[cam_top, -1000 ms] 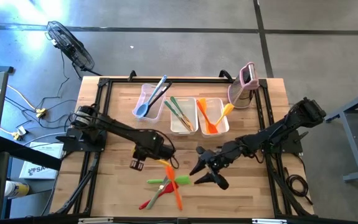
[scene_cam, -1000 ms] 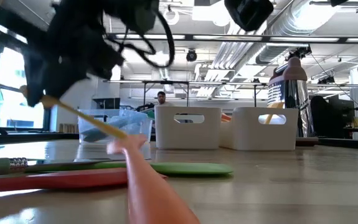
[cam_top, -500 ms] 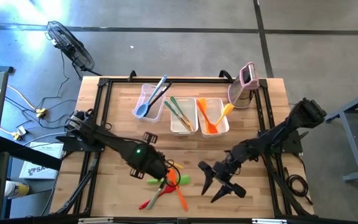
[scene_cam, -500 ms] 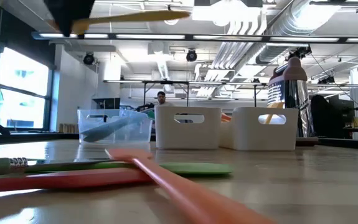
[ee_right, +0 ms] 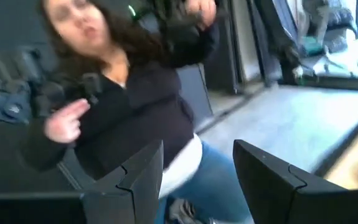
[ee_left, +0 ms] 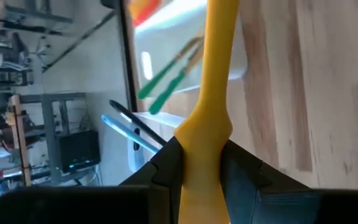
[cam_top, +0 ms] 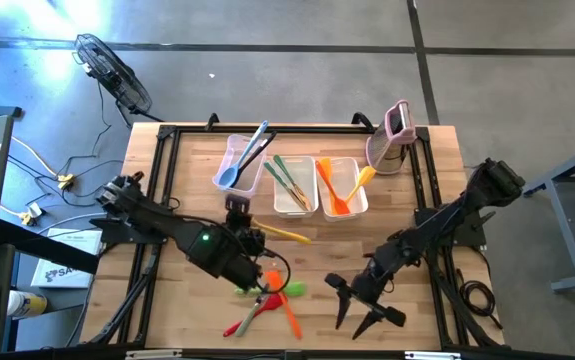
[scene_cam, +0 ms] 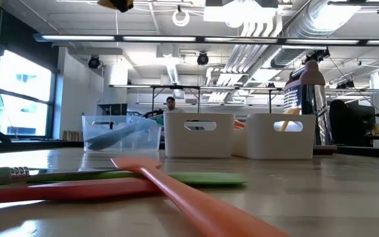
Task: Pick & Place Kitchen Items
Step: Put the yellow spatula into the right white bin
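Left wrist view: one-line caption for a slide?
Left gripper clamps a yellow utensil's head above the wooden table, with green-handled utensils in a white tub beyond.

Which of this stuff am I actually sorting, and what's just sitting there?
Job: yellow spatula in the left gripper; orange, green and red utensils loose on the table.
Bystanders: three tubs, pink-and-white gadget, floor fan.

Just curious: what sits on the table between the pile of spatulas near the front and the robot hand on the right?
Nothing: the high view shows bare wood between the spatula pile and the open, empty right hand.
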Controlling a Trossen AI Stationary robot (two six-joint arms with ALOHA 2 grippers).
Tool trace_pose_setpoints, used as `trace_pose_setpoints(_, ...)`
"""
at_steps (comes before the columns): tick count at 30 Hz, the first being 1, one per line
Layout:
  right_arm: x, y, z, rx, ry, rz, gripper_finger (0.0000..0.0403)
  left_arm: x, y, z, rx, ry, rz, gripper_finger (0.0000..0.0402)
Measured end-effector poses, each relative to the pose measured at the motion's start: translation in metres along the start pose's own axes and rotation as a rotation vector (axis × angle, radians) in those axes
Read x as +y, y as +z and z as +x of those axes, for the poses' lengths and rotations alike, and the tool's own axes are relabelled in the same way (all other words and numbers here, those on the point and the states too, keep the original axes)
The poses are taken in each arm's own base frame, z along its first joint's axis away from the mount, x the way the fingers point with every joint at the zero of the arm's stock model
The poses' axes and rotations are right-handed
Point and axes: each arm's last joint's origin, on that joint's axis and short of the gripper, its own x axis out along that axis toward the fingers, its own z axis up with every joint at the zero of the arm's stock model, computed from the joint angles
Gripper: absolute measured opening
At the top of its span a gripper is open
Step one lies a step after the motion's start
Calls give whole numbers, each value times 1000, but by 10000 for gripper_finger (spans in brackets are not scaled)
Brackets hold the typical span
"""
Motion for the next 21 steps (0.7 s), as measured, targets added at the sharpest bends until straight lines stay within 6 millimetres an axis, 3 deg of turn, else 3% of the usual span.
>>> trace_pose_setpoints(7,-6,-11,1,57,-266,-74,185,28,-10,-36,-233,-33,-195,74)
trace_pose_setpoints(14,-7,4,-1,-71,-501,-380,185,54,-1,-82,-656,-309,-218,74)
trace_pose_setpoints(17,0,14,0,-157,-579,-542,185,57,9,-90,-805,-403,-179,74)
trace_pose_setpoints(21,21,24,3,-257,-677,-768,185,59,27,-86,-963,-516,-67,74)
